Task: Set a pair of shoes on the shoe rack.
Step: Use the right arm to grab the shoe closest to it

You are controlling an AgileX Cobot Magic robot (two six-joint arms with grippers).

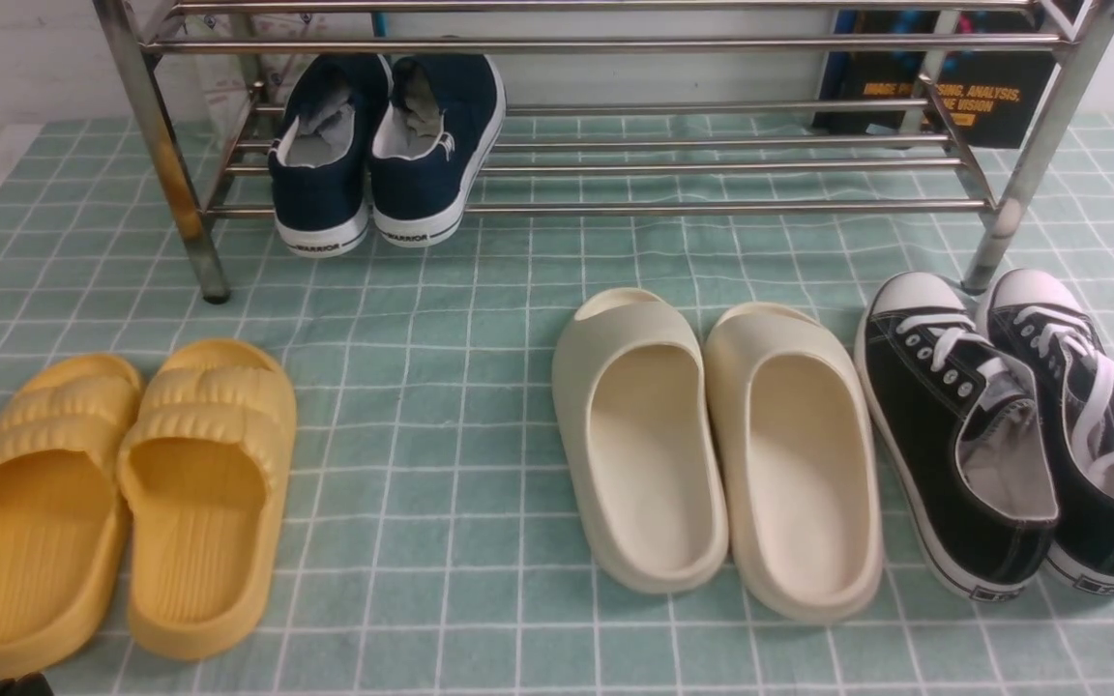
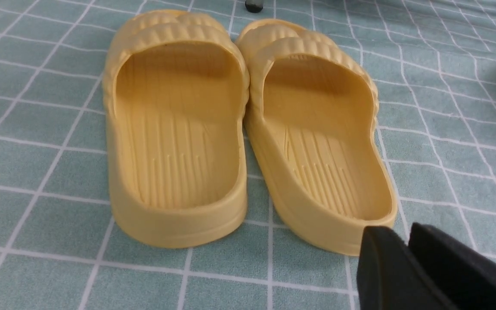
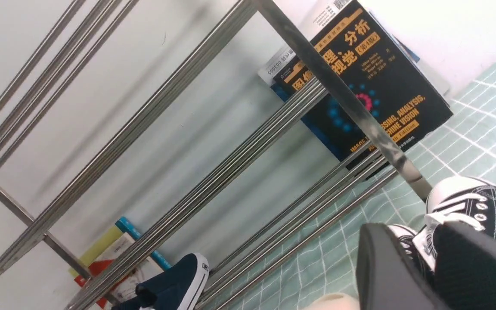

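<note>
Right gripper (image 3: 420,241): fingers close-set, nothing held; partly open; exact opening, and whether it is moving, cannot be told. Left gripper (image 2: 408,243): near-closed, empty, beside yellow slides (image 2: 248,129). Black sneakers (image 1: 1011,445): lower right of front view, on checked cloth (image 1: 422,435), toes just beside shoe rack (image 1: 615,206) front leg (image 1: 1011,213). Hazards, judged: toe cap catching leg on lift; loose laces snagging rods; neighbouring cream slides (image 1: 789,435) nudged.

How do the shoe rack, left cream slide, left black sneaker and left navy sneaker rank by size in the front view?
1. shoe rack
2. left cream slide and left black sneaker: alike, not ranked
3. left navy sneaker, though farther away
</note>
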